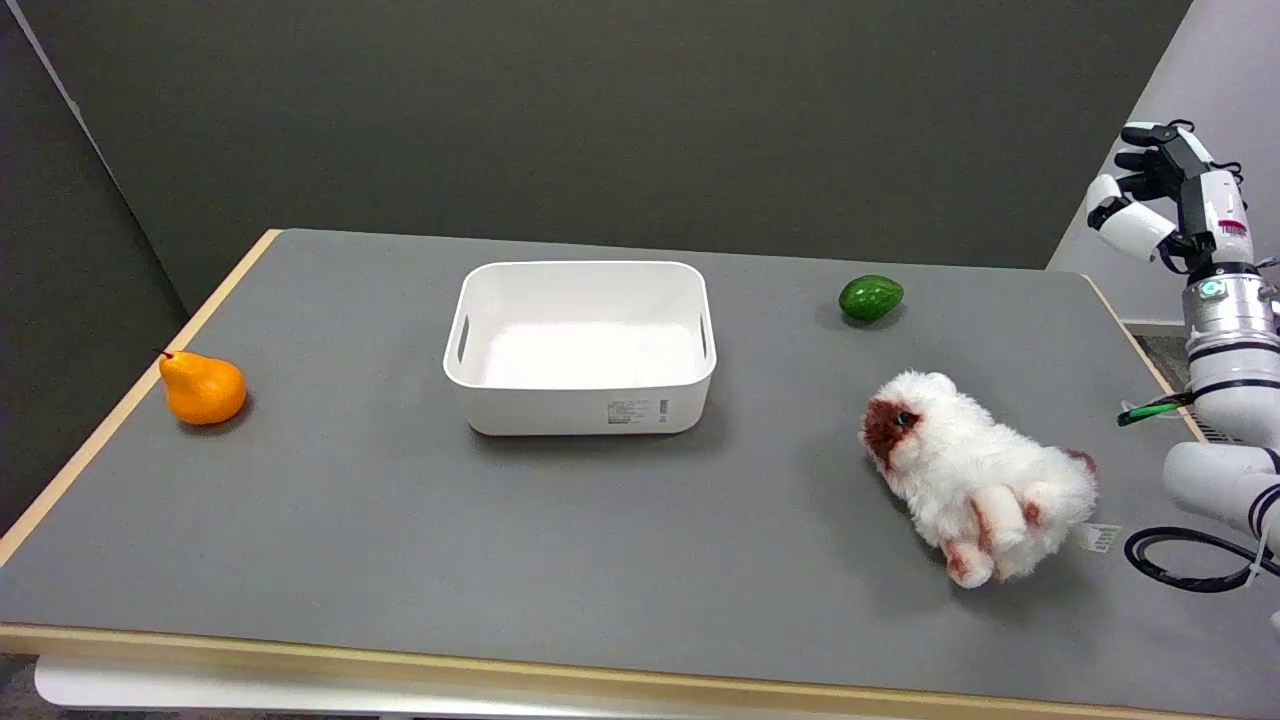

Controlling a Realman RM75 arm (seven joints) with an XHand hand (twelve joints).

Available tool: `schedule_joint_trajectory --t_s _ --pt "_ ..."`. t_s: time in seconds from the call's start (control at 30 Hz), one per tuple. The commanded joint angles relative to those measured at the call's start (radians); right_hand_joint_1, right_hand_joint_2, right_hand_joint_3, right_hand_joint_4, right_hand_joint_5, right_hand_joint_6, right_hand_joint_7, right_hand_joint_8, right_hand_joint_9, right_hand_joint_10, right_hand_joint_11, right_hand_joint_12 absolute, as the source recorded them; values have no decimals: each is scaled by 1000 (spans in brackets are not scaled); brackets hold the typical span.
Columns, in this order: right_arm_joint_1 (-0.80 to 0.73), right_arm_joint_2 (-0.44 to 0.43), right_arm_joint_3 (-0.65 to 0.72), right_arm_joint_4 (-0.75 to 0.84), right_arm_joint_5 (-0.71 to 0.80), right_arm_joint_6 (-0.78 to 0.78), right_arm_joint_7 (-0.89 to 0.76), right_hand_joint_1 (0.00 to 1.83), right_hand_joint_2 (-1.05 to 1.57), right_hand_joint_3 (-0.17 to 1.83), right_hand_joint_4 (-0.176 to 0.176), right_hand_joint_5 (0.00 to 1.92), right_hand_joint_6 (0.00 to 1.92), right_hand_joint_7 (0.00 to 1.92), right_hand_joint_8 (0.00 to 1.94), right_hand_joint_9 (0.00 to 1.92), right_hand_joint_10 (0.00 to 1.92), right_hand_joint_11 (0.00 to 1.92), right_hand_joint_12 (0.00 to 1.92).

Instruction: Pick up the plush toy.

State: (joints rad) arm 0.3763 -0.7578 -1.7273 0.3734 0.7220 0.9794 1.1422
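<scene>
One risk stands out: the right hand, raised at the table's far right edge with fingers apart and holding nothing, is well apart from the plush toy. Long, soft fur could squash or slip under a shallow pinch. That fluffy white-and-brown toy lies on its side on the matte grey table, near a smooth green avocado.

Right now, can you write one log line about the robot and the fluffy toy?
right hand: raised, holding nothing | plush toy: lying on table, untouched | task: not started
</scene>
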Motion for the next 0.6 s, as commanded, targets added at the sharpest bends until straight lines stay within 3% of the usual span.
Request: schedule_joint_trajectory --t_s 0.03,0.2,0.27,0.4,0.47,0.6 --pt "-52 -1 13 26 2 14 -8 660 767 917 73 325 646 500 544 469 1003 264 1406" --pt "-124 24 18 126 1 5 -172 641 749 924 61 309 598 490 531 460 1005 255 1405" --pt "-182 32 42 205 2 -2 -316 568 714 976 39 271 548 458 524 435 950 215 1356" --pt "-319 16 167 405 34 -59 -543 574 716 873 -5 251 452 424 453 359 956 133 1293" --pt "-381 1 202 506 78 -74 -645 494 669 941 -46 224 466 376 492 338 914 112 1259" --pt "-492 -24 240 704 201 -90 -885 538 694 840 -69 230 436 382 457 306 957 99 1286"
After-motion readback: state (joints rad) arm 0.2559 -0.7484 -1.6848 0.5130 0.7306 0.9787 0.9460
